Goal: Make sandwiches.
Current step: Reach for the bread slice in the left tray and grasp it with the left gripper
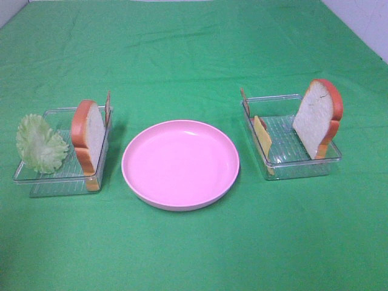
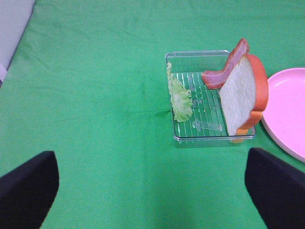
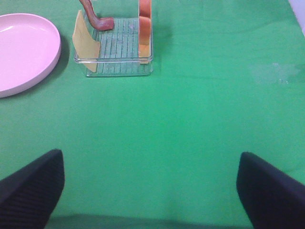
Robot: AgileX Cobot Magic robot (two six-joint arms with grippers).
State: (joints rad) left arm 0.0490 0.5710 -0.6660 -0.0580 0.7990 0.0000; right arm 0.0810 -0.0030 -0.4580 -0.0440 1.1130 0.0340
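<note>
The sandwich parts stand in two clear trays. The left tray [image 1: 60, 176] holds a green lettuce leaf [image 1: 39, 144], an upright bread slice [image 1: 89, 134] and a bacon strip [image 1: 108, 103]. The right tray [image 1: 291, 160] holds a yellow cheese slice [image 1: 262, 134], a bacon strip [image 1: 244, 100] and an upright bread slice [image 1: 317, 115]. Neither gripper shows in the high view. My left gripper [image 2: 151, 157] is open and empty, well short of the lettuce [image 2: 180, 98] and bread [image 2: 240, 98]. My right gripper [image 3: 150, 156] is open and empty, far from the cheese [image 3: 85, 40] and bread [image 3: 145, 28].
A round pink plate [image 1: 180, 163] sits between the two trays, with nothing on it. A green cloth [image 1: 194, 48] covers the whole table. A pale wall or floor edge shows at the top corners of the high view.
</note>
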